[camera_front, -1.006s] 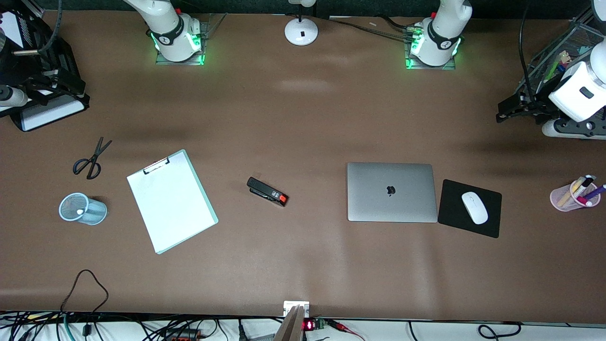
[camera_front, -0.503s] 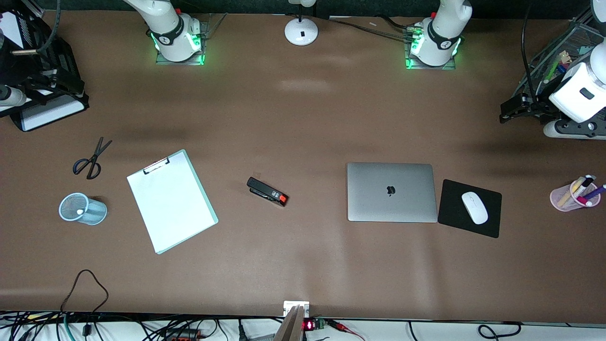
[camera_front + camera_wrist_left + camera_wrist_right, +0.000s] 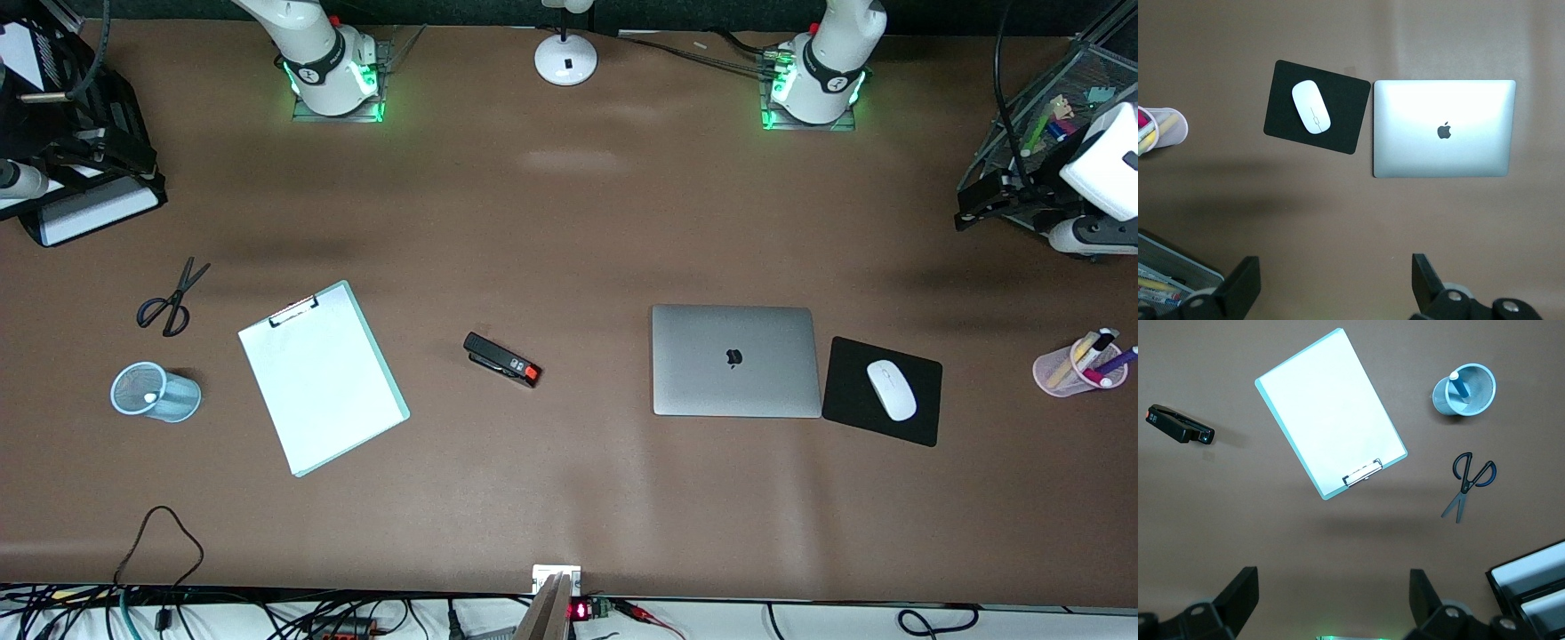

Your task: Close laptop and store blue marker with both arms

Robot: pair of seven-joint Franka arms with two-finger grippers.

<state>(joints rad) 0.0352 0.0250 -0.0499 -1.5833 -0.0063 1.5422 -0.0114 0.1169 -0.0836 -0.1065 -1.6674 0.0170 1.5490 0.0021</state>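
On the table I find the laptop [image 3: 736,360] shut and the blue marker [image 3: 1459,387] in the mesh cup [image 3: 1464,389]; both grippers, left gripper [image 3: 1331,290] and right gripper [image 3: 1331,603], hang spread wide and empty.

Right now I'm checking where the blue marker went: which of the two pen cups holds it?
The blue mesh cup near the scissors; a blue marker stands inside. The pink cup holds other pens.

Even overhead light, glare on laptop [image 3: 1443,128] lid, soft shadows
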